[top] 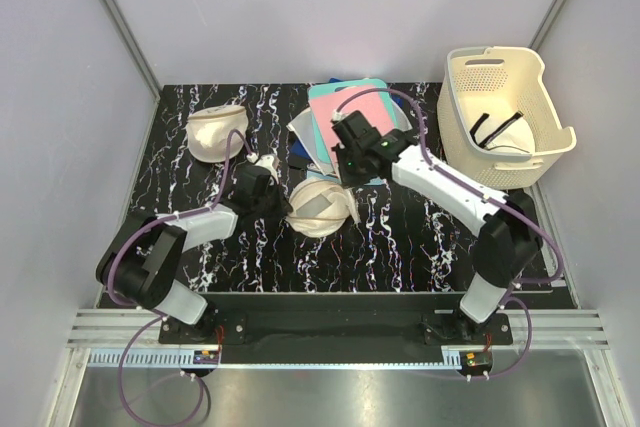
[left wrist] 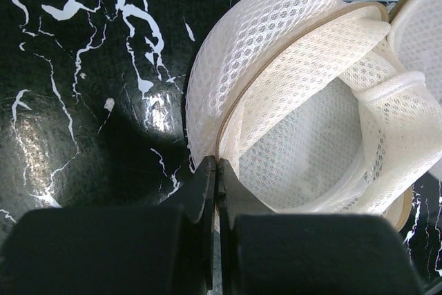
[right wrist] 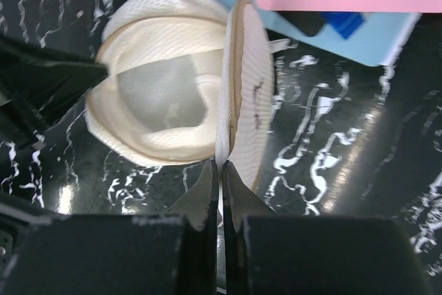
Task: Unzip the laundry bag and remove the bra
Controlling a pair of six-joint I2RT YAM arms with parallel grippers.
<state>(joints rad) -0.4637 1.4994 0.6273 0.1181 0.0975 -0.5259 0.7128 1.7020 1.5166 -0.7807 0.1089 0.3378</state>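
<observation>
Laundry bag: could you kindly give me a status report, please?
Left tool shut on laundry bag rim; right tool shut on its unzipped lid. Bag gaping open, nothing seen inside. Pink sheet lies just behind.

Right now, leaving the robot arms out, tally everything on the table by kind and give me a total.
Mesh pouches: 2 (laundry bag, spare pouch)
Basket: 1
Bra, lying in the basket: 1
Stack of flat sheets: 1
Total: 5
</observation>
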